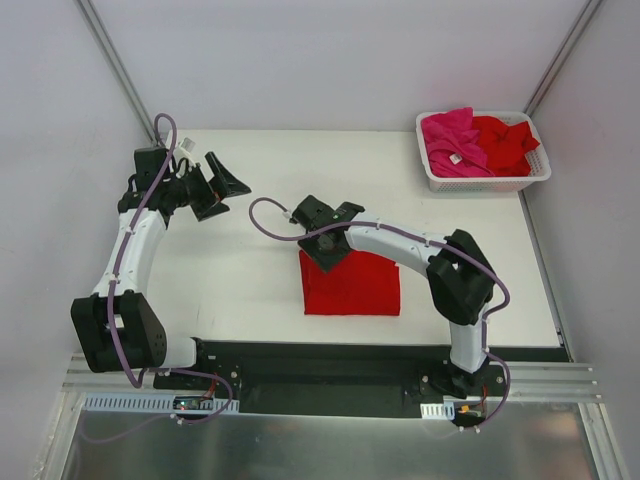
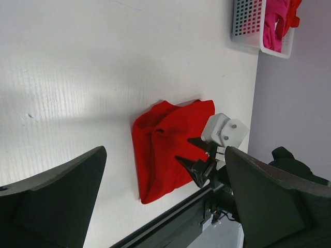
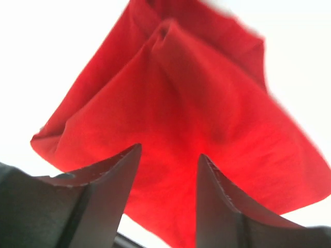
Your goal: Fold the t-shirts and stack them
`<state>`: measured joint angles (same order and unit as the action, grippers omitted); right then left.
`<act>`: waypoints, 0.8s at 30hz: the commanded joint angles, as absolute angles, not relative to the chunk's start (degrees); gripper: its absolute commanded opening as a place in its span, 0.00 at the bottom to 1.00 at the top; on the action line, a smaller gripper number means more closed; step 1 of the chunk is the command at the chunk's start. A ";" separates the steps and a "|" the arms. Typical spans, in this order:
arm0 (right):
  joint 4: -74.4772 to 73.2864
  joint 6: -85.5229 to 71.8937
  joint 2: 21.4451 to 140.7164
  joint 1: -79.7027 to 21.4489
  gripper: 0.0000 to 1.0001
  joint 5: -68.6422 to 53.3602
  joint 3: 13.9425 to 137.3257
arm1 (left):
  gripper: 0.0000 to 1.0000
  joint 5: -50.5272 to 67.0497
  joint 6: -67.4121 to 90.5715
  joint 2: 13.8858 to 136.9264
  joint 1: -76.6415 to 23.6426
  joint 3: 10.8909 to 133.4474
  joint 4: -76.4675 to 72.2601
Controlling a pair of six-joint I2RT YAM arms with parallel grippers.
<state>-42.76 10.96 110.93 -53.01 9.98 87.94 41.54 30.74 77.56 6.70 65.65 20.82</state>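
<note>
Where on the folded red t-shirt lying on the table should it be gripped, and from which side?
Probably the far-left corner of the folded red t-shirt, pinched from straight above. It lies almost flat on the table, so only edges and corners give the jaws cloth to close on, and the right gripper hangs over that corner with jaws apart.

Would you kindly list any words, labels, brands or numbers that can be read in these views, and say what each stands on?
None can be read.
Small white neck label on the pink t-shirt in the white basket: too small to make out.
Folded red t-shirt: no print visible.
</note>
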 commanded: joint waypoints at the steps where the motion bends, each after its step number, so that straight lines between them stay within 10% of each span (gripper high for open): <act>1: -38.67 11.25 108.02 -52.91 0.51 12.22 90.87 | 0.99 42.71 30.32 75.41 6.15 65.21 19.51; 9: -36.48 10.81 110.74 -52.82 0.29 12.74 93.25 | 0.99 42.28 29.97 75.67 6.07 64.69 19.60; 24: -34.01 9.58 117.77 -52.82 0.30 7.65 97.38 | 0.99 42.45 29.09 75.67 6.06 63.72 19.69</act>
